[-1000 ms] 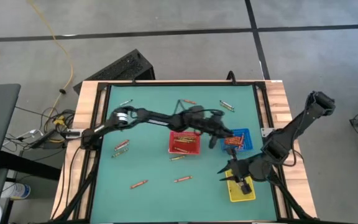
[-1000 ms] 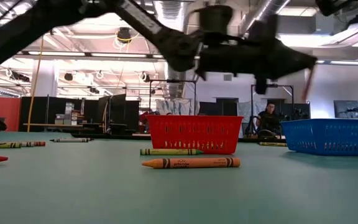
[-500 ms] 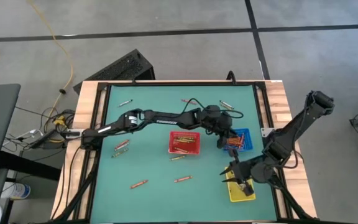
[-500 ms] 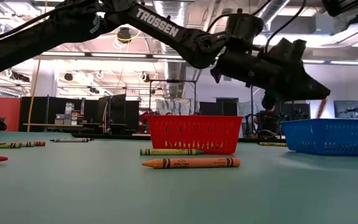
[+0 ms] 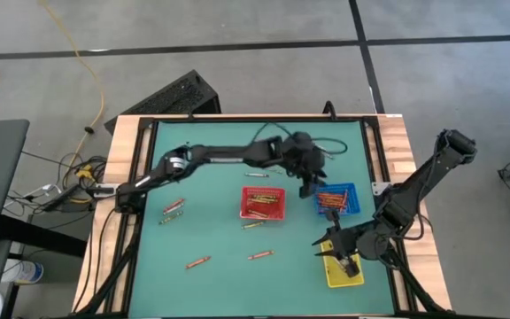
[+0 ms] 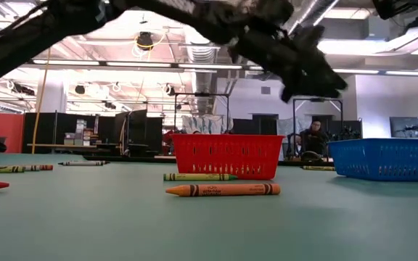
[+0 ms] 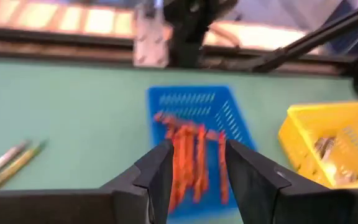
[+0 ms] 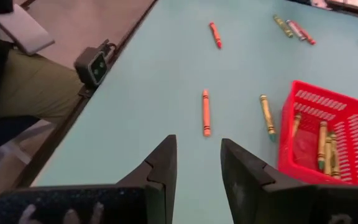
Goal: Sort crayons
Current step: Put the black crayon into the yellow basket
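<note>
The blue tray point(image 5: 338, 200) holds several orange-red crayons point(image 7: 194, 155). The red tray point(image 5: 263, 202) holds several crayons, and the yellow tray point(image 5: 344, 269) holds grey ones point(image 7: 325, 149). Loose crayons lie flat on the green mat: an orange one point(image 6: 223, 190), a green one point(image 6: 198, 176), others at the left point(image 5: 173, 206) and near edge point(image 5: 197, 261). My left gripper point(image 5: 309, 187) hangs open above the mat beside the blue tray's far left corner, with nothing between its fingers point(image 7: 160, 168). My right gripper point(image 5: 327, 252) stands open and empty over the yellow tray's left side.
More crayons lie near the far edge point(image 5: 322, 151) and at the far left point(image 5: 181, 146). A raised dark rim point(image 5: 149, 177) frames the mat. Open mat shows between the red tray and the near edge. A person sits in the room beyond the table point(image 6: 312, 138).
My left gripper dipped over the blue tray with an orange crayon at its fingertips, then rose, tipped up toward level and drew back toward the far edge. The crayon is gone from its tips. My right arm has kept still.
</note>
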`<state>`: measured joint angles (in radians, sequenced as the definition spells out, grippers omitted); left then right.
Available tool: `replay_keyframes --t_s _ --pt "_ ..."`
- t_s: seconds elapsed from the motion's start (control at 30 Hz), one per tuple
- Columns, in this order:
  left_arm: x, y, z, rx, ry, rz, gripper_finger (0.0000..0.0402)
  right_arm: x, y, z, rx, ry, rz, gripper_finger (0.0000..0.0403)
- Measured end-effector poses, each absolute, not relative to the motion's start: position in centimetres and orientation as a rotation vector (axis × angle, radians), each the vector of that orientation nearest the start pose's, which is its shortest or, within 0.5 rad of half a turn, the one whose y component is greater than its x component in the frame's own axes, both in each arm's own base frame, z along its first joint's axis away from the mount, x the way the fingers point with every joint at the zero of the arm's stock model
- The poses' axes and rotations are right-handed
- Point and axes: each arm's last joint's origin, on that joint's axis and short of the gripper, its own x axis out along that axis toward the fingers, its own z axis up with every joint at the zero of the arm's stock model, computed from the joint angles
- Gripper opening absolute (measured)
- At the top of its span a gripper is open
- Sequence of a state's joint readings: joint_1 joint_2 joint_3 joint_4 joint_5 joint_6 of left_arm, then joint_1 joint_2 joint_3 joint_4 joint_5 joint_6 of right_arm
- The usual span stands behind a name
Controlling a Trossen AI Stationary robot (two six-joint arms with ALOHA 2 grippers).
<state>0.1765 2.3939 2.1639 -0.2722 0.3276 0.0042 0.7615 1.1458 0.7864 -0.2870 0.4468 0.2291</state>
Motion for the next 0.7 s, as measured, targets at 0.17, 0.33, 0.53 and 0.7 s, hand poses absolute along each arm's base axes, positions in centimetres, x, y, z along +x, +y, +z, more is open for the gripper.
replay_keyframes --t_s 0.17,0.33,0.53,0.7 --pt "51.3 9.1 24.7 -0.050 0.766 0.004 0.0134 18.5 14.8 25.8 -0.172 0.560 0.211 0.0118" --pt "46.9 8.8 28.4 0.112 1.011 0.235 0.0135 19.6 13.3 25.4 -0.170 0.564 0.143 0.0118" --pt "41.7 7.5 32.1 0.241 1.246 0.438 0.0135 21.9 10.6 24.9 -0.109 0.548 0.008 0.0118" --pt "36.5 7.1 35.1 0.237 1.221 0.492 0.0135 25.2 8.9 23.7 -0.036 0.531 0.069 0.0118"
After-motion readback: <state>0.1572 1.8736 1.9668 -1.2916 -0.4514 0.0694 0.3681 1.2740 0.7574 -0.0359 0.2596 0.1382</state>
